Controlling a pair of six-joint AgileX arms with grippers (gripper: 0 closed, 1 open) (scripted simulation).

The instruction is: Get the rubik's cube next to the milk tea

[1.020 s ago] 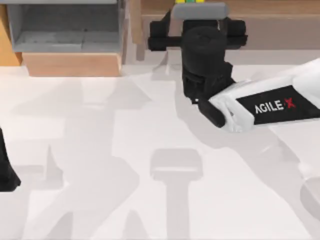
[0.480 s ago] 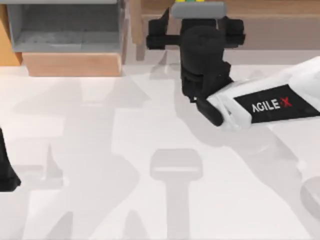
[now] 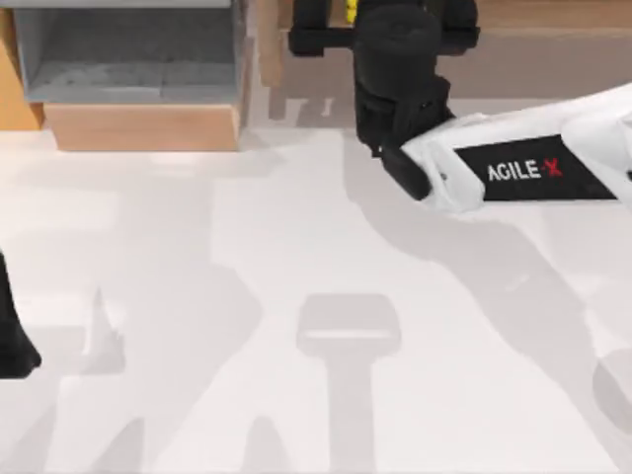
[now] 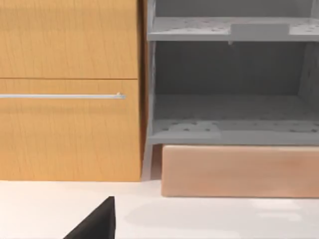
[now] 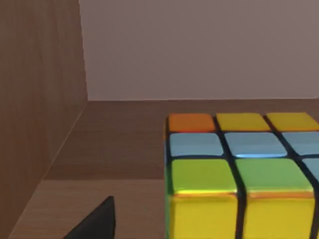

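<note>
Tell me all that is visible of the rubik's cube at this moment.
The rubik's cube is glossy, with dark grid lines. One face shows rows of orange and yellow, light blue, then green squares; the adjoining face shows yellow. It sits squarely on the brown wooden floor of a compartment, apart from the side wall. From above, only a yellow sliver shows beside the right gripper.
</note>
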